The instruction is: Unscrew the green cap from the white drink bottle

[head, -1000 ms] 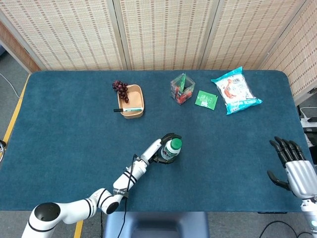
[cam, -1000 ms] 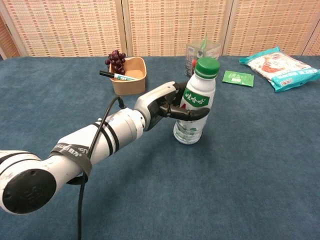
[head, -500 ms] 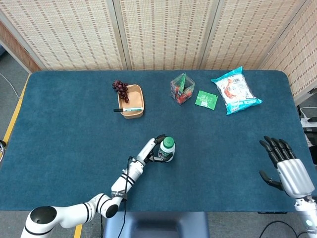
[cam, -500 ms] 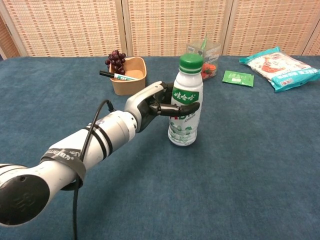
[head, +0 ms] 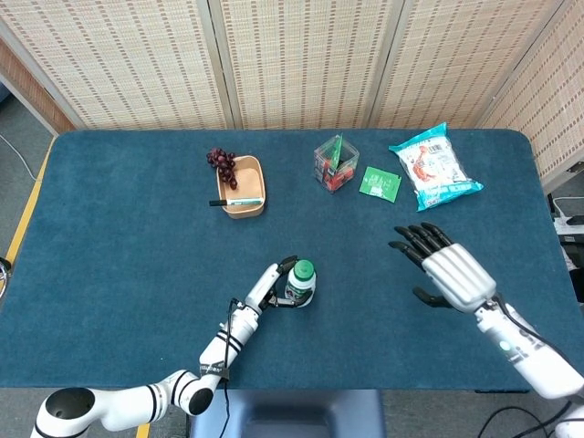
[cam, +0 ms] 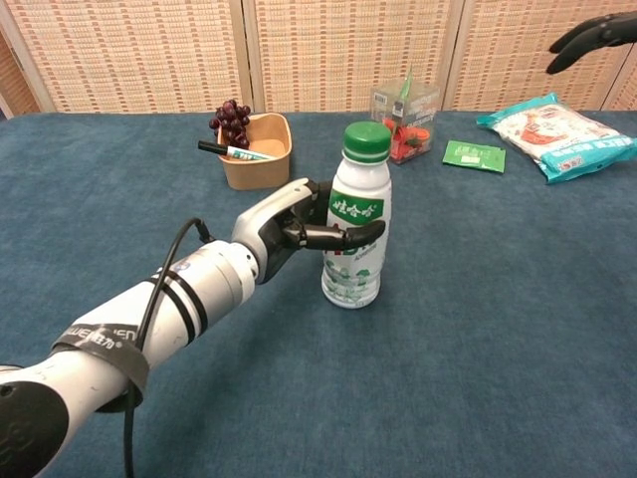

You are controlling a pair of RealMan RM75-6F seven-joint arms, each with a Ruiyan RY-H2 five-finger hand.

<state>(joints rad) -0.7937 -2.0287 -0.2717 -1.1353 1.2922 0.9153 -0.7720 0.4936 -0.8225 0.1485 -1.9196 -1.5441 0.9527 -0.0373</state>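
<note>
Woven screens back a blue-carpeted table in the head view. Low and centre in the frame, the left hand clasps the white drink bottle, whose green cap is on and untouched. Since a second ago, bottle and hand have slid down and left in the frame, towards the robot's body. The right hand, which sat at the far right edge, has swung in to the middle right, fingers spread and holding nothing, with a wide gap to the cap. Along the top lie a tan bowl with grapes and a marker, a clear box, a green sachet and a snack bag.

From the chest view, the bottle stands upright at centre, the left hand wrapped round its label, dark fingers across the front. The cap is seated. Only dark fingertips of the right hand show in the upper right corner (open, so far as can be seen).

The bottle seems braced for the twist; unscrewing has not begun.
</note>
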